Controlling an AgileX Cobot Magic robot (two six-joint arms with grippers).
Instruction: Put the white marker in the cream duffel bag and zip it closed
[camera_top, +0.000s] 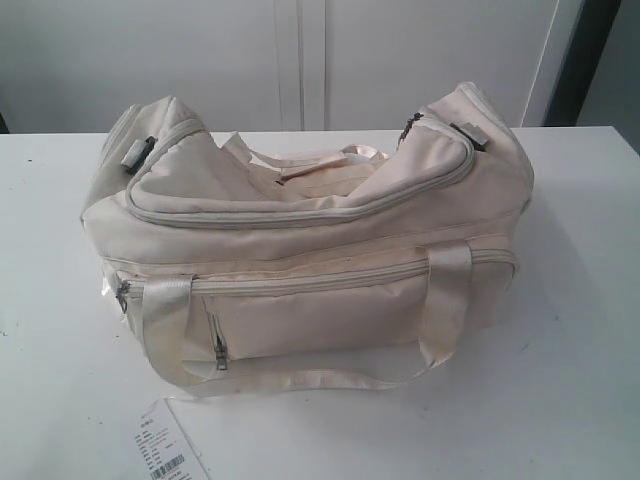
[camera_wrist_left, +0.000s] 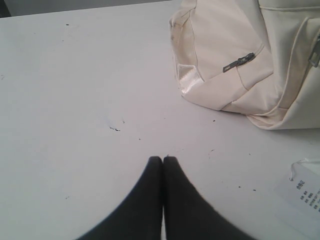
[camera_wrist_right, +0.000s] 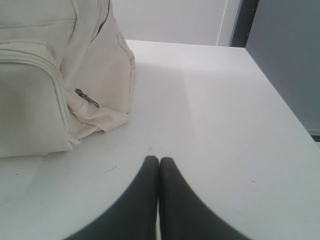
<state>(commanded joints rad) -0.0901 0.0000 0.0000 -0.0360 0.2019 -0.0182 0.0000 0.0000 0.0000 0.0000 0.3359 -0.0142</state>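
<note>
Left tool (camera_wrist_left: 163, 159) and right tool (camera_wrist_right: 159, 159) were both pinched shut and empty, flanking the cream duffel bag (camera_top: 320, 250), which lay lengthwise left-to-right mid-desk (camera_top: 560, 400). The white marker was nowhere visible, so neither arm was clearly nearer.

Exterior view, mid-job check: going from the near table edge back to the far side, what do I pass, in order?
white paper tag → front handle loop lying on the table → body of the cream duffel bag → white wall panels
</note>
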